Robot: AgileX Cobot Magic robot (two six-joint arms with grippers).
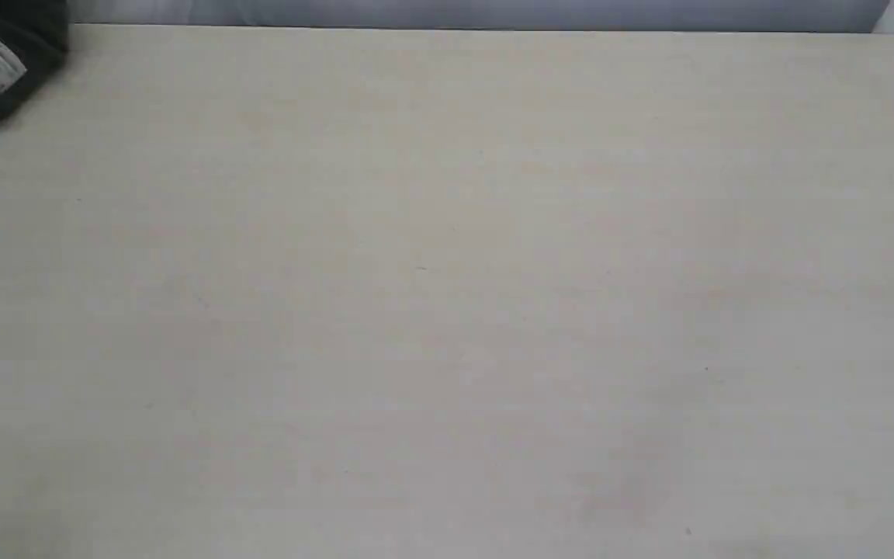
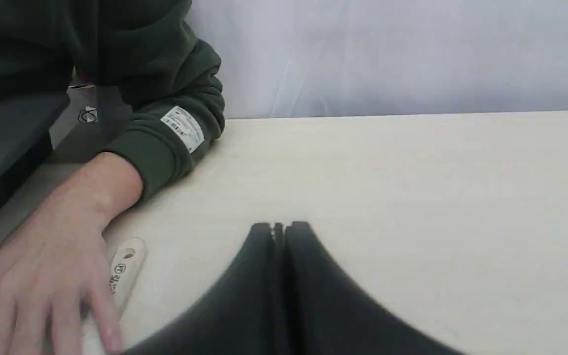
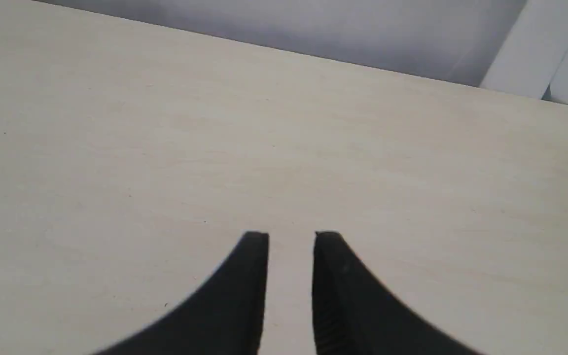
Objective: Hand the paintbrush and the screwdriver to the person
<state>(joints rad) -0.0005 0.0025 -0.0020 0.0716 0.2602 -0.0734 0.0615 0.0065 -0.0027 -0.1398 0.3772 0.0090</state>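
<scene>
Closest in, the left end effector [image 2: 279, 228] hovers well above the table [image 2: 387, 197], jaws pressed together and empty. Near it, on the person's side, lies the paintbrush [image 2: 125, 266]. Only its holed handle end shows, the rest running back under the person's hand [image 2: 42, 276], which rests on it. The left arm is plainly the nearer. The right end effector [image 3: 291, 236] is drawn almost closed, a narrow slit between the jaws, gripping nothing over bare table. No screwdriver shows in any view.
</scene>
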